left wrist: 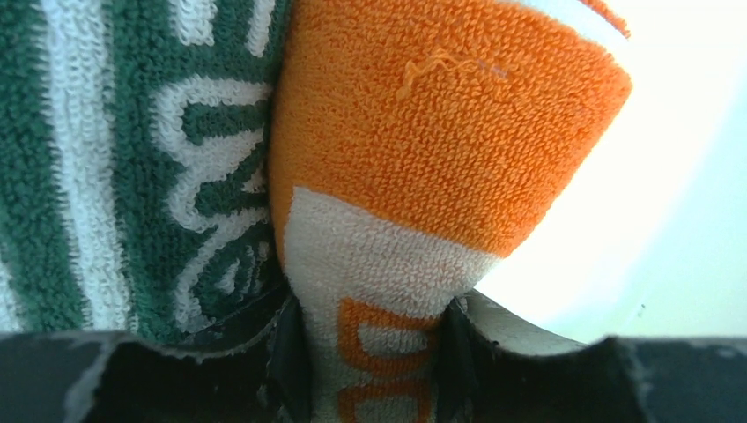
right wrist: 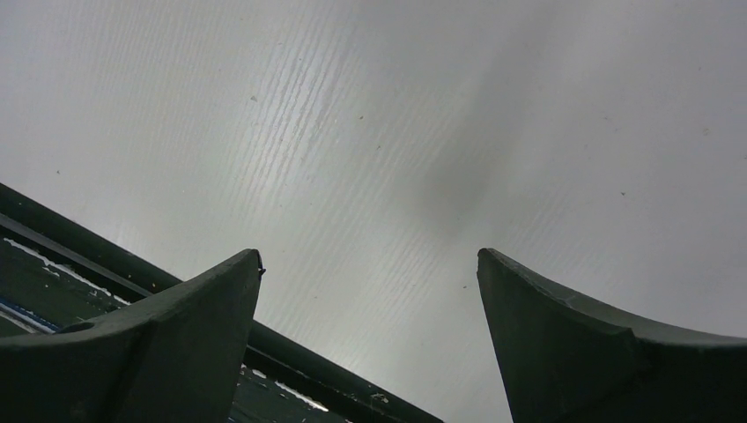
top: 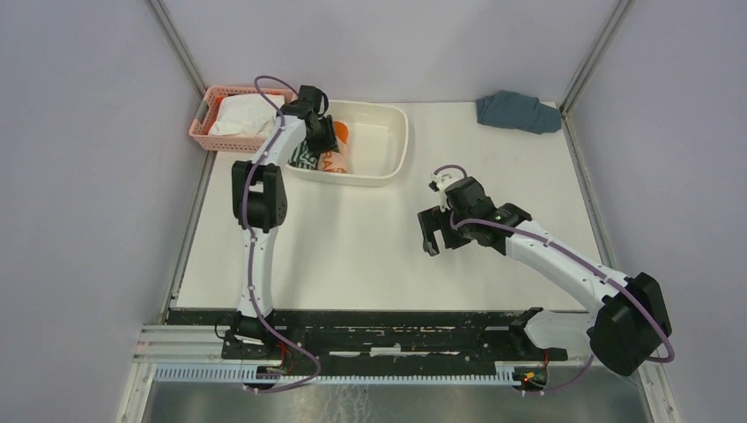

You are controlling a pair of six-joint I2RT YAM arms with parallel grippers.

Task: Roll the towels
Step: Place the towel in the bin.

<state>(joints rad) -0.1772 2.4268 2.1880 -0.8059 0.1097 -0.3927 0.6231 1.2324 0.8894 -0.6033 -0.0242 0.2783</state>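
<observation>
In the white tub (top: 388, 145) at upper middle, the left hand (left wrist: 370, 366) pinched the orange towel (left wrist: 440, 115), the green striped towel (left wrist: 114, 159) touching it; the right hand (right wrist: 370, 335) hung open above the desk (top: 352, 247)

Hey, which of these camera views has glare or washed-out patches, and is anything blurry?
Left wrist: the white tub is blown out on the right, while the orange towel weave is sharp. Right wrist: a pale sheen and one soft shadow on the table; the right pincer reads dark. Top external: even light, sharp.
</observation>
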